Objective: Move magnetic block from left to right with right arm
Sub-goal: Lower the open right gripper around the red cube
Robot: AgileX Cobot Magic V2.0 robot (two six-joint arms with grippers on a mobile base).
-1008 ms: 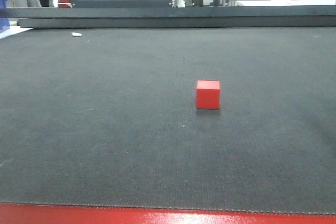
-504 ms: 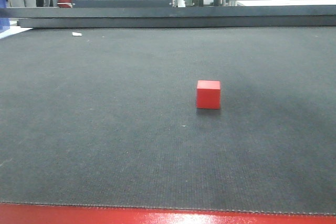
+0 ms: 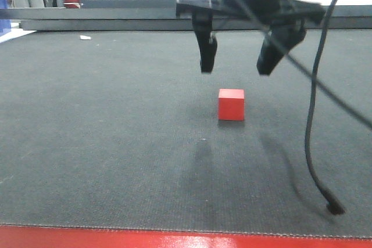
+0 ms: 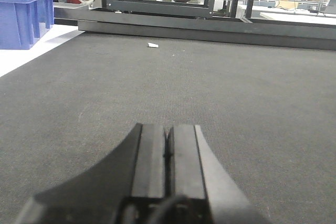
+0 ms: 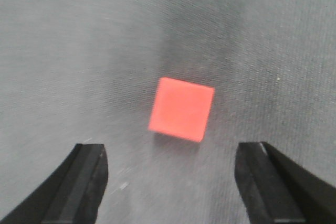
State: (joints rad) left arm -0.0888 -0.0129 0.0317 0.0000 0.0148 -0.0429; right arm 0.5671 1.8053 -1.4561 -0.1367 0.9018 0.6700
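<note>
Magnetic block (image 3: 231, 104) sits alone on the dark mat (image 3: 116, 143), right of centre in the front view; nearer, a black cable (image 3: 314, 114) dangles to the mat; the right gripper (image 3: 235, 69) hangs just above the block, spread wide, gripping nothing; the left gripper (image 4: 169, 145) has its fingers pressed together, empty; far back lie a white scrap (image 3: 85, 38) and a blue bin (image 4: 23, 17).

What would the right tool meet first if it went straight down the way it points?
Probably the magnetic block, lying below the open right tool, roughly centred in its gap; depth is unclear.
</note>
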